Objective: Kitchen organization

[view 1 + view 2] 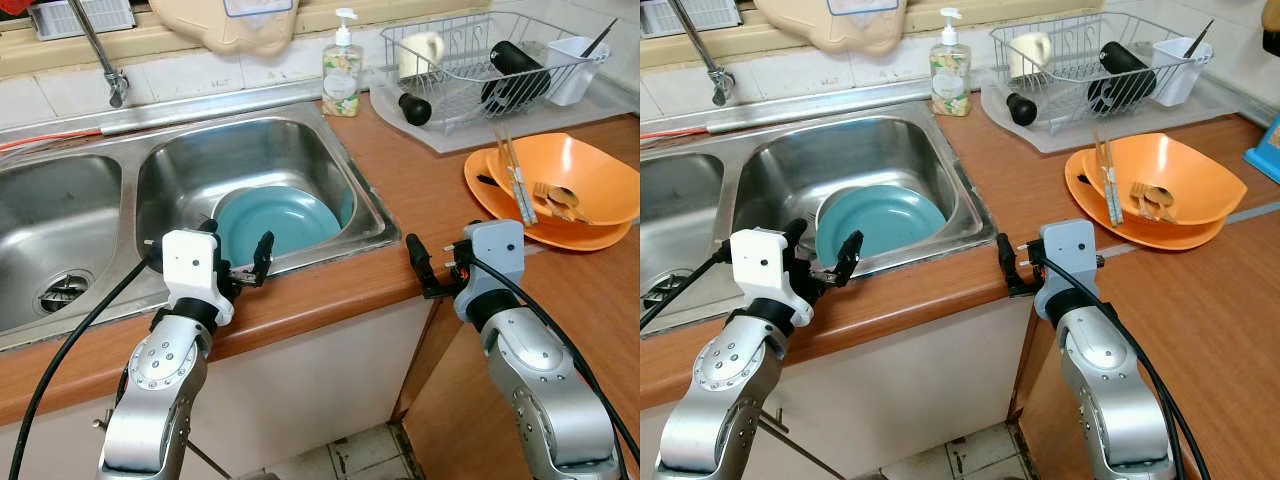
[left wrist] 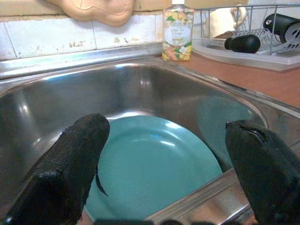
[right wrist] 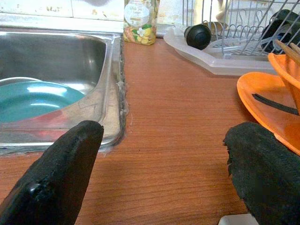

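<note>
Steel sink [image 1: 180, 150], teal plate [image 1: 275, 220], open left hand [image 1: 240, 262]

Count of items in view:

- Sink basins [image 1: 250, 160]: two, side by side, steel.
- Teal plate [image 1: 275, 220]: one, in the right-hand basin.
- Tap [image 1: 100, 50]: one.
- Soap dispenser [image 1: 342, 70]: one.
- Dish rack [image 1: 480, 65]: one, on one drain tray.
- White mug [image 1: 422, 50]: one, in the rack.
- Cutlery holder [image 1: 578, 65]: one.
- Orange bowl [image 1: 570, 175]: one, on one orange plate [image 1: 500, 205].
- Chopsticks [image 1: 515, 175]: one pair.
- Grippers: two, two fingers each.
</note>
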`<state>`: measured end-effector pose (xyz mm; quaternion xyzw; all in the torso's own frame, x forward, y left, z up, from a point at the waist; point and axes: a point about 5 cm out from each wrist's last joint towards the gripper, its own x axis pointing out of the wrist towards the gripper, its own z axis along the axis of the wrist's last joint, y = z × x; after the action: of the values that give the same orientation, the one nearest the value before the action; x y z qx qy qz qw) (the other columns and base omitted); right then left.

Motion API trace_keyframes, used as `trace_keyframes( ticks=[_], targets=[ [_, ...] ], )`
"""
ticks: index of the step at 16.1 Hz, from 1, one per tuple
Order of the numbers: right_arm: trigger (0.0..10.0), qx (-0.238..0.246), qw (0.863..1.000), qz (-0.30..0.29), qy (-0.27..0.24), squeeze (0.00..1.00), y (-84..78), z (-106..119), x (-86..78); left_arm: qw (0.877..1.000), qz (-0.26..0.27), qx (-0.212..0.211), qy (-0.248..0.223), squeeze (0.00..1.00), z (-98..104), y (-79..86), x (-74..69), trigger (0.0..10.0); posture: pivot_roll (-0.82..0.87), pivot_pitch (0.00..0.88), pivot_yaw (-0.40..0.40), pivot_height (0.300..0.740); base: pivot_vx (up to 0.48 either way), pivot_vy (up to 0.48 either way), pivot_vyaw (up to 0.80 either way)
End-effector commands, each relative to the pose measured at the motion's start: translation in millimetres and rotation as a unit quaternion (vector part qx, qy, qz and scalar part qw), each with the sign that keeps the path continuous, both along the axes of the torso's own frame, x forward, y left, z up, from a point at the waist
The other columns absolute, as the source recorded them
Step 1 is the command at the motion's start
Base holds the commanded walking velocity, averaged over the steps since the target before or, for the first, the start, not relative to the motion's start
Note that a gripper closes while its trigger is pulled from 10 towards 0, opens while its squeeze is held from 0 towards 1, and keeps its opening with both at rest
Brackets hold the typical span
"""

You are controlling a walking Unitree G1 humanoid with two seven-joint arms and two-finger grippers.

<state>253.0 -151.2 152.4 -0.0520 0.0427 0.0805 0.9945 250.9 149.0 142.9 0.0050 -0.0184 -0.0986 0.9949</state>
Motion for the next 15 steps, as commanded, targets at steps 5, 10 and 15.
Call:
trace_keyframes(
  ticks=[5, 10, 15],
  targets=[
    [10.0, 0.001, 1.0, 0.004, -0.006, 1.0, 0.6, 4.0, -0.9, 1.0, -0.007, -0.006, 0.025, 0.52, -3.9, -2.7, -0.1, 10.0, -0.03, 0.0, 0.07, 0.74, 0.0, 0.0, 0.0],
    [10.0, -0.001, 1.0, 0.005, -0.006, 1.0, 1.1, 4.2, -0.6, 1.0, -0.019, 0.003, 0.014, 0.53, -2.6, -4.8, -0.2, 10.0, -0.03, 0.0, 0.071, 0.74, 0.0, 0.0, 0.0],
    [10.0, -0.002, 1.0, 0.011, -0.008, 1.0, 2.6, 5.2, -0.3, 1.0, -0.02, 0.0, 0.007, 0.53, 0.1, -5.1, 0.0, 10.0, -0.03, 0.0, 0.068, 0.74, 0.266, 0.0, 0.0]
  ],
)
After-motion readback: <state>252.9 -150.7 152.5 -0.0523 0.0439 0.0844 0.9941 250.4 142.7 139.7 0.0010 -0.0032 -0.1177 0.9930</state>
